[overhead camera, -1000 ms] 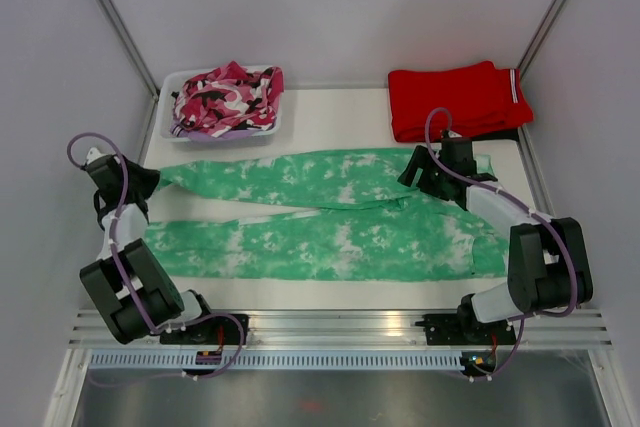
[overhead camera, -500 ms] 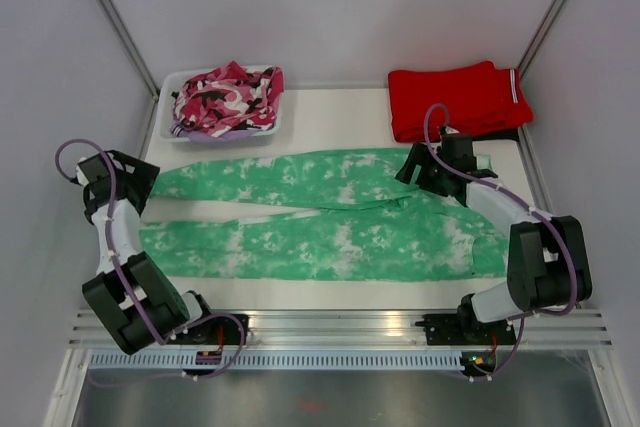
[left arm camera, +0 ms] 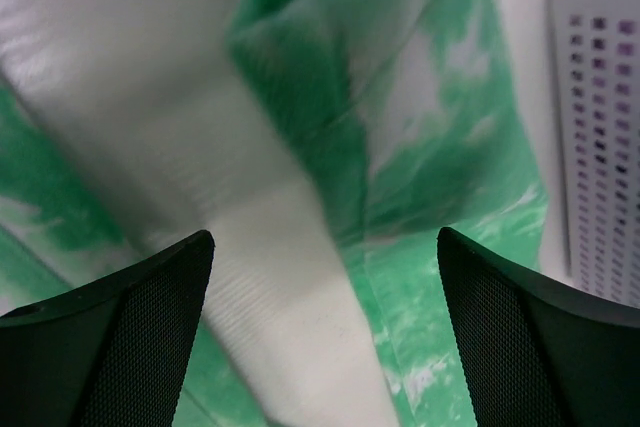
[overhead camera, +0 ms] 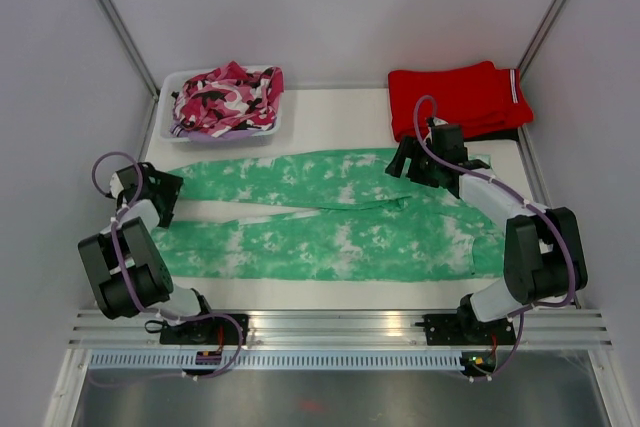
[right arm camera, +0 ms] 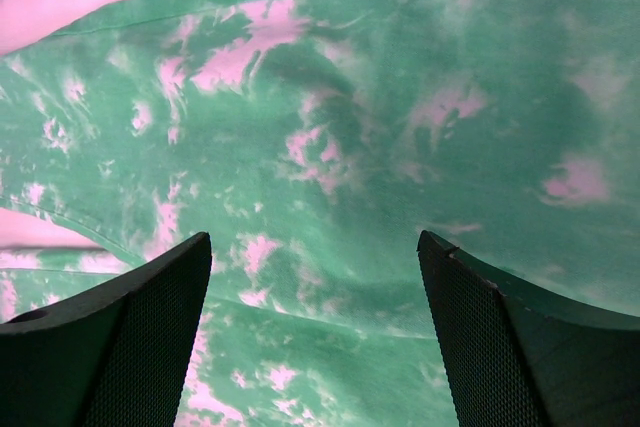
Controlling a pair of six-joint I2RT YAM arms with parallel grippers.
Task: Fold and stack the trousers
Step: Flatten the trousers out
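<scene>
**A:** Overhead, where are the trousers (overhead camera: 330, 212) lying?
**B:** They are lying flat across the bench (overhead camera: 340, 112), legs pointing left. The left hand (overhead camera: 163, 195) is hovering by the cuffs and the right hand (overhead camera: 402, 159) near the waist end.
**A:** Left wrist?
**B:** Its fingers (left arm camera: 110, 337) are standing apart, gripping nothing.
**A:** Right wrist?
**B:** Likewise apart, hanging over green fabric.

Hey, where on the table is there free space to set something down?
Bare table between the tray and red trousers, plus a narrow strip along the near edge. The middle is covered by the green trousers.
</scene>
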